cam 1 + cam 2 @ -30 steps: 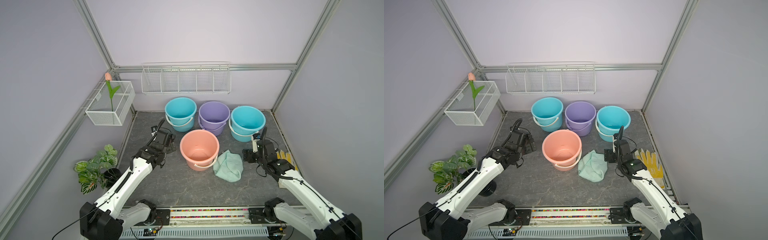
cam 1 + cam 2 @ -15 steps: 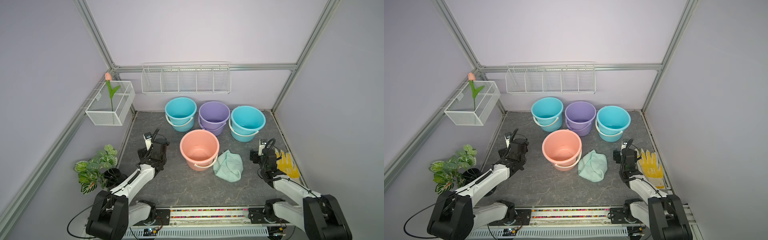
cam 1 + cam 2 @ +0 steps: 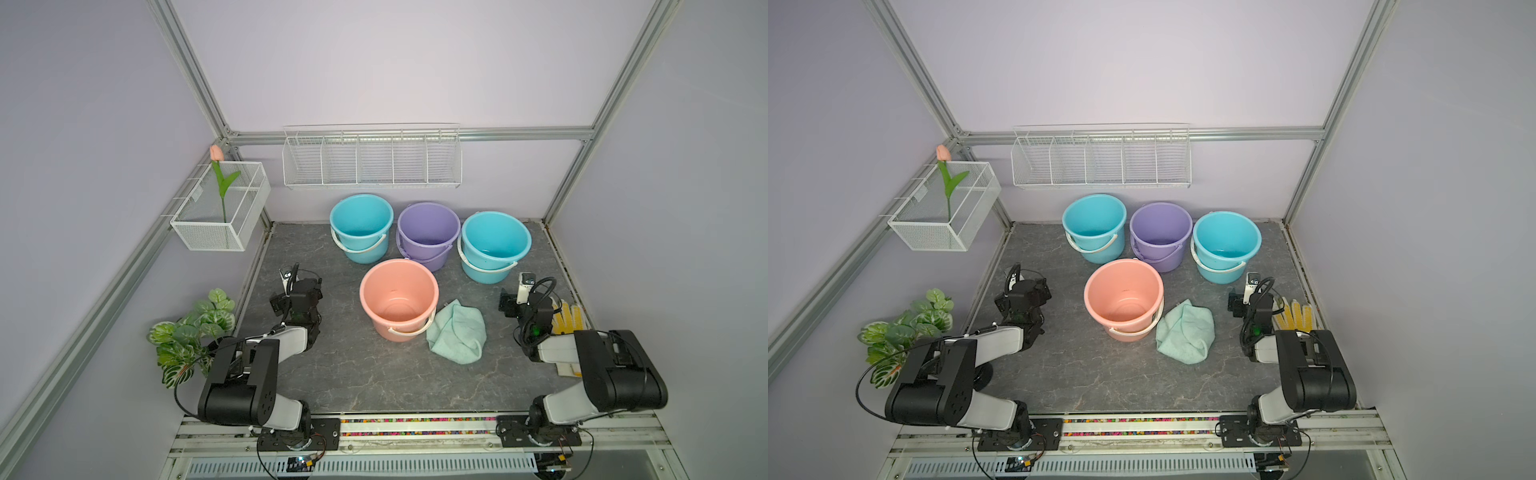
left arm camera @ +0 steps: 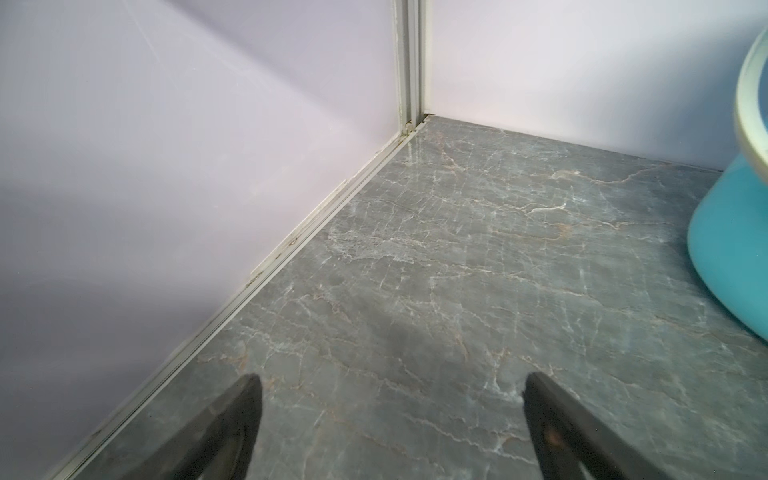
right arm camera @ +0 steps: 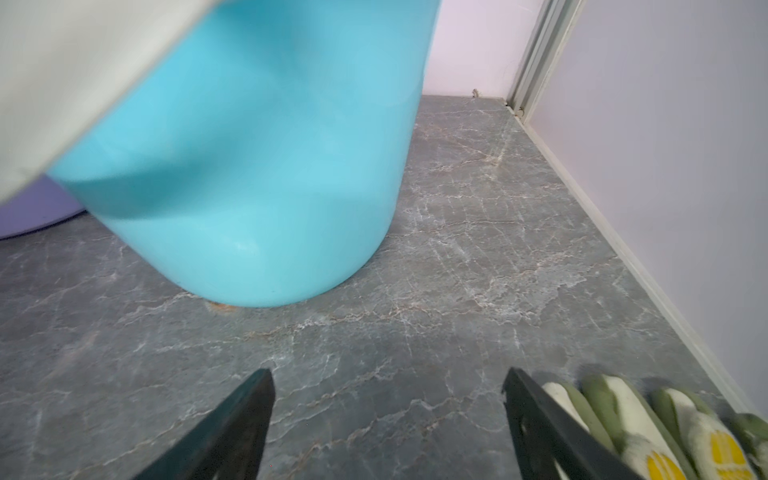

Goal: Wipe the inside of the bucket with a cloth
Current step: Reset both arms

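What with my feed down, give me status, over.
Left gripper, right gripper open, empty. Cloth crumpled beside pink bucket. Glove by right gripper, apart from cloth.

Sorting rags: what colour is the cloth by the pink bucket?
Cloth: pale mint green, clearest in a top view.

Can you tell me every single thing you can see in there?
pink bucket: one, pink, middle of the floor
blue buckets: two, blue, ends of the back row
purple bucket: one, purple, between the blue ones
cloth: one, mint green, crumpled beside the pink bucket
glove: one, yellow and white, by the right wall
wire rack: one, white, back wall
wire basket: one, white, left wall
tulip: one, pink, in the wire basket
plant: one, green, front left
floor: one, grey marble
arms: two, white and black, front corners
left fingers: two, black, open, over bare floor
right fingers: two, black, open, next to the glove
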Action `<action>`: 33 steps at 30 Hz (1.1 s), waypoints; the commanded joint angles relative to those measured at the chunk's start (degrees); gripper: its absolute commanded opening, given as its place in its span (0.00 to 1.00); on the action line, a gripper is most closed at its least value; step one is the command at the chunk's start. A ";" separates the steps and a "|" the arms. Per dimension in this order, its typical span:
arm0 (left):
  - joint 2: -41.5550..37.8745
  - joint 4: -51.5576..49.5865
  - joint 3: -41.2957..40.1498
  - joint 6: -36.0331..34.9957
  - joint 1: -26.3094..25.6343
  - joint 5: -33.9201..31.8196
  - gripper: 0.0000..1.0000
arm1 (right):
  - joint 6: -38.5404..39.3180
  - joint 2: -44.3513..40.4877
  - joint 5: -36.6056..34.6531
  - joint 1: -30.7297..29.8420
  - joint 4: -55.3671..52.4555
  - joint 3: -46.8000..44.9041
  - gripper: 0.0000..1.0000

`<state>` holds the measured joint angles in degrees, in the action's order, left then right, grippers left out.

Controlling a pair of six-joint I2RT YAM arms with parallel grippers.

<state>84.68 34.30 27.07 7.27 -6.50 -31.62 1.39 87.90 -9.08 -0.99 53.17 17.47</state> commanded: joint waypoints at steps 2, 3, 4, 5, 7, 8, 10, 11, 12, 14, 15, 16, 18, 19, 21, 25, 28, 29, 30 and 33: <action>0.91 7.15 -1.51 -2.78 1.00 8.14 1.00 | 1.01 0.33 1.99 0.20 0.94 2.66 0.89; 1.92 9.56 -2.56 -3.06 1.29 9.21 1.00 | 0.52 0.36 0.73 0.20 -0.29 3.24 0.89; 2.52 12.03 -3.32 -3.72 1.36 9.65 1.00 | 0.05 -0.02 0.39 0.15 -1.51 3.47 0.89; 2.56 12.49 -3.44 -3.78 1.40 9.83 1.00 | 0.10 0.04 0.30 0.16 -1.24 3.44 0.89; 2.34 11.35 -3.17 -3.58 1.40 9.84 0.99 | 0.28 0.30 0.21 0.18 -0.41 3.31 0.89; 2.24 11.03 -2.96 -3.54 1.34 9.83 0.98 | 0.14 0.11 0.27 0.20 -0.89 3.36 0.89; 2.14 10.69 -2.89 -3.56 1.39 9.82 0.98 | 0.13 0.08 0.29 0.16 -0.93 3.36 0.89; 2.15 10.66 -2.89 -3.49 1.37 9.81 0.98 | 0.19 0.08 0.29 0.20 -0.79 3.34 0.89; 2.15 10.64 -2.89 -3.56 1.38 9.78 0.98 | 0.11 0.08 0.29 0.17 -0.86 3.38 0.89; 1.94 10.65 -3.05 -3.77 1.24 9.85 0.98 | 0.11 0.14 0.29 0.18 -0.87 3.35 0.89; 1.96 10.67 -3.07 -3.76 1.06 9.73 0.98 | 0.20 0.08 0.24 0.16 -0.80 3.28 0.89; 1.96 10.72 -3.03 -3.82 1.06 9.73 0.98 | 0.21 0.16 0.21 0.20 -0.73 3.34 0.89; 1.98 10.71 -3.03 -3.84 1.13 9.71 0.98 | 0.26 0.09 0.21 0.19 -0.77 3.35 0.89; 1.96 10.61 -3.05 -3.85 1.12 9.73 0.98 | 0.24 0.14 0.25 0.14 -0.74 3.35 0.89; 1.98 10.65 -3.05 -3.90 1.14 9.73 0.99 | 0.26 0.10 0.21 0.20 -0.74 3.29 0.89; 1.97 10.61 -3.08 -3.86 1.14 9.73 0.98 | 0.19 0.19 0.20 0.16 -0.75 3.36 0.89; 2.02 10.61 -2.90 -3.90 1.10 9.82 0.98 | 0.19 0.16 0.22 0.18 -0.73 3.29 0.89; 2.06 10.38 -2.79 -3.81 1.27 10.10 0.98 | 0.19 0.16 0.20 0.18 -0.78 3.35 0.89; 2.07 10.07 -2.72 -3.71 1.46 10.62 0.98 | 0.20 0.17 0.21 0.20 -0.71 3.36 0.89; 2.01 10.00 -2.70 -3.69 1.45 10.74 0.98 | 0.20 0.17 0.21 0.20 -0.78 3.35 0.89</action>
<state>86.65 43.66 24.29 4.25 -5.45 -21.80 1.48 88.01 -8.29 -0.99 51.66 20.45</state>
